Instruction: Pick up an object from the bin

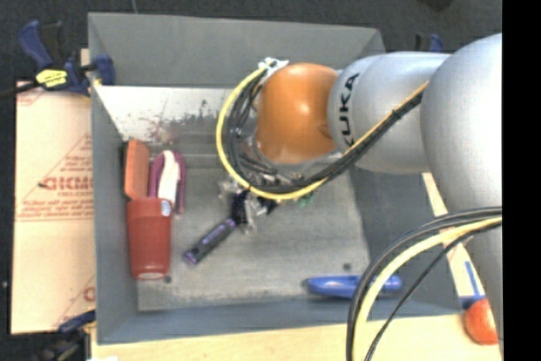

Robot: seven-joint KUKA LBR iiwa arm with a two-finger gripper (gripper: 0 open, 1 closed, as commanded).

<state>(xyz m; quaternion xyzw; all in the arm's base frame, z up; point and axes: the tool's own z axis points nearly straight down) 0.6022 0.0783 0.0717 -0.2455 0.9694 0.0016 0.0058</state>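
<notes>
My gripper [241,209] shows just below the orange wrist cover, low over the bin's middle. Right at its lower left lies a dark purple pen-like stick [211,240], slanting down to the left, its upper end reaching the gripper. Whether that end is gripped is hidden from me. A small green bit [304,199] peeks out under the wrist cover to the right.
Along the left wall lie a red cup [150,237] on its side, an orange block [135,168] and a magenta and white item [167,177]. A blue tool [338,285] lies near the front wall on the right. The arm and its cables cover the right side.
</notes>
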